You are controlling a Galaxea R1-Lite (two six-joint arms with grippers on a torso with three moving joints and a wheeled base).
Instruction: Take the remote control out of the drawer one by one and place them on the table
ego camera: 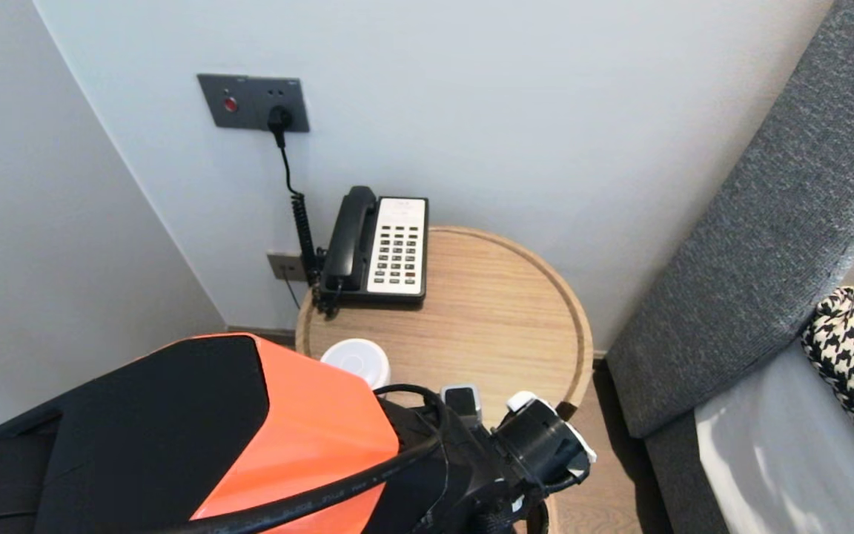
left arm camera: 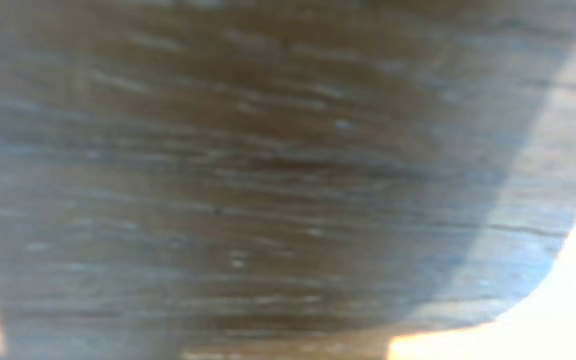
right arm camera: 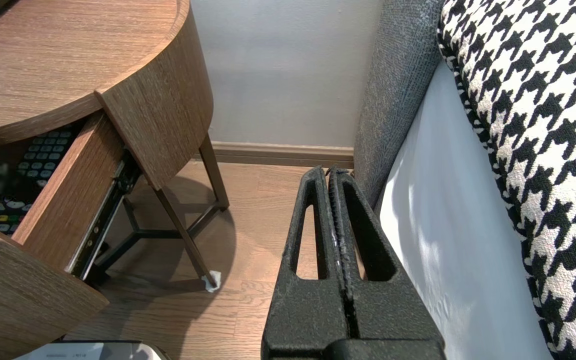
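A: L arm, where?
B: L arm (ego camera: 308, 437), orange + black, reaches over the near edge of the round table (ego camera: 486, 311). Its wrist hangs past that edge. L gripper is hidden, so can't tell if it's wide or narrow. Its cam shows only blurred wood grain, v. close.

A: Drawer?
B: Drawer (right arm camera: 63, 200) stands out from under the tabletop's near edge. Same brown wood, metal runner along its side wall. Remote (right arm camera: 23, 175) lies flat inside, near that wall, partly under the tabletop. Dark body, rows of small pale keys, a few coloured ones at the end nearer the drawer front.

A: R side?
B: R gripper (right arm camera: 337, 172) is parked low betw. table and bed (right arm camera: 443, 225), well apart from the drawer. Jaws pressed together, nothing in them.

A: On top?
B: Black phone (ego camera: 386, 245) w/ pale keypad at the back edge. White round lid (ego camera: 356, 360) at the near edge, just beside the L arm.
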